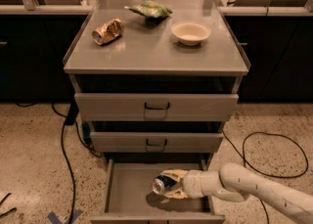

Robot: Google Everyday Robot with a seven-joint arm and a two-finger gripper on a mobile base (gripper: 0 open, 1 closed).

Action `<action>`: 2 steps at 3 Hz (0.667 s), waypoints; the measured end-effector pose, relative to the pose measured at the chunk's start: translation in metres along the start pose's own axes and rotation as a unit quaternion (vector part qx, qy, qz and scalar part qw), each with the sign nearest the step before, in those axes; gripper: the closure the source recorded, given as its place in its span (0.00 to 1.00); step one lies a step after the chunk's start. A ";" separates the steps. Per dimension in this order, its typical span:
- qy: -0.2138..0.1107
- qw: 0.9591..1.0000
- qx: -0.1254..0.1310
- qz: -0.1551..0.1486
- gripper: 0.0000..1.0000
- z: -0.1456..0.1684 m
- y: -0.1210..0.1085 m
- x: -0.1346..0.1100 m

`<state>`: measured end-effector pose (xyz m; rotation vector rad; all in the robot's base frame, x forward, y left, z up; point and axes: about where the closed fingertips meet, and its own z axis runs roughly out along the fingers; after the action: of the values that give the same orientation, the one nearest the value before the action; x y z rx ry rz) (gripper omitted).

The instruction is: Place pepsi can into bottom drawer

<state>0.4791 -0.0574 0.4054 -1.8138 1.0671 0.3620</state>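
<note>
Gripper (171, 185) sits low inside the open bottom drawer (128, 193), fingers closed around the pepsi can (160, 184), one pale finger over it and one under. The can lies on its side, silver end facing left, with most of the blue body hidden by the fingers. It is over the middle-right of the drawer floor with a shadow beneath. Cannot tell whether it touches the floor or hangs just above.

Handling, by judgement:
- Thin metal, light if empty, heavier if full; which, not visible.
- The wall is smooth and round, so slippery, and likely to roll if let go on its side.
- The sides would dent under a hard squeeze; the ends are stiffer.
- Best hold is across the mid-body, as now, with modest pressure.

Outward: the white arm (264, 196) reaches in from the right. Above are the middle drawer (195, 142) and top drawer (195, 106), both with dark handles. On the cabinet top (156, 56) are a dented gold can (107, 31), a pale bowl (191, 32) and a green bag (149, 9). Black cables (65, 140) trail on the speckled floor.
</note>
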 end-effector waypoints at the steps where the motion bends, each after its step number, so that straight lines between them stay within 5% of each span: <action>1: -0.014 1.000 -0.006 0.010 1.00 0.023 0.009 0.023; 2: -0.031 0.999 -0.015 0.025 1.00 0.050 0.021 0.048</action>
<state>0.4997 -0.0430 0.3378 -1.7922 1.0715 0.4632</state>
